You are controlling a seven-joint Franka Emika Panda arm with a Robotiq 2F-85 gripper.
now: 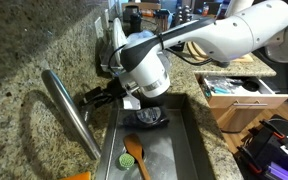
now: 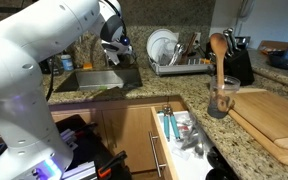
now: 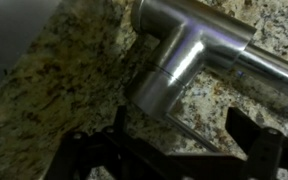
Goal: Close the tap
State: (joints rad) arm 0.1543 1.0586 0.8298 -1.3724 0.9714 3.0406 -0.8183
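The tap is a long brushed silver spout lying over the granite counter, seen in an exterior view. In the wrist view its base and spout fill the upper frame, and its thin lever handle runs down between my fingers. My gripper is open, with one dark finger on each side of the lever, not closed on it. In an exterior view my gripper sits at the tap's base. In the exterior view showing the drawer the tap is hidden behind my arm.
A steel sink holds a wooden spoon and a green scrubber. An open drawer stands beside it. A dish rack with plates, a utensil jar and a cutting board sit on the counter.
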